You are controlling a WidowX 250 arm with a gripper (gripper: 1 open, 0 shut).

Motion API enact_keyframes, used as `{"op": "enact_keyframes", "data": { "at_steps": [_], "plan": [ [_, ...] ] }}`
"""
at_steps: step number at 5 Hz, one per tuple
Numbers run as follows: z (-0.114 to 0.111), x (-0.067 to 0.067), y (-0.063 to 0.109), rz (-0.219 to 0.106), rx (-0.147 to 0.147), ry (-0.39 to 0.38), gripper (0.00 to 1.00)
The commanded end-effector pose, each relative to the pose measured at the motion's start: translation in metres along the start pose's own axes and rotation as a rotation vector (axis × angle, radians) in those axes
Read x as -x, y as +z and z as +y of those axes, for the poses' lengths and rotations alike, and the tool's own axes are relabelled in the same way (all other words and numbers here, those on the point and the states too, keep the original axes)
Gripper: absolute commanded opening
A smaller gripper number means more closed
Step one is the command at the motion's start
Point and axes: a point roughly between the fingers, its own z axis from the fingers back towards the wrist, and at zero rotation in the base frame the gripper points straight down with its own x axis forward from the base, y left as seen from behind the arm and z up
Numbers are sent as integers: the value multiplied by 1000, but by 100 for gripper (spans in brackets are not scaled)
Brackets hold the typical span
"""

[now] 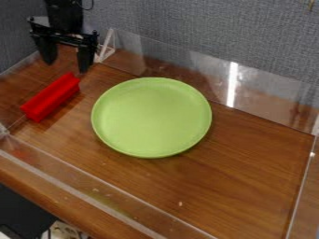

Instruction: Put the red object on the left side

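Note:
The red object (50,96) is a small bright red bar-shaped block. It lies flat on the wooden table at the left, beside the light green round plate (151,116). My gripper (66,58) hangs above and behind the block, near the back left corner. Its two black fingers are spread apart and hold nothing. It does not touch the block.
Clear acrylic walls (237,77) ring the wooden table (237,177) on all sides. A small clear angled piece (110,45) stands at the back wall just right of the gripper. A grey backdrop lies behind.

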Motion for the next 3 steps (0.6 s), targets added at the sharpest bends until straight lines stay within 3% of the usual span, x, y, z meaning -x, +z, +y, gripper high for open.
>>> {"op": "enact_keyframes", "data": {
  "at_steps": [1,3],
  "plan": [
    [10,-7,8,-44,8,-66,100],
    [8,-4,10,-28,37,-205,100]
  ]
}}
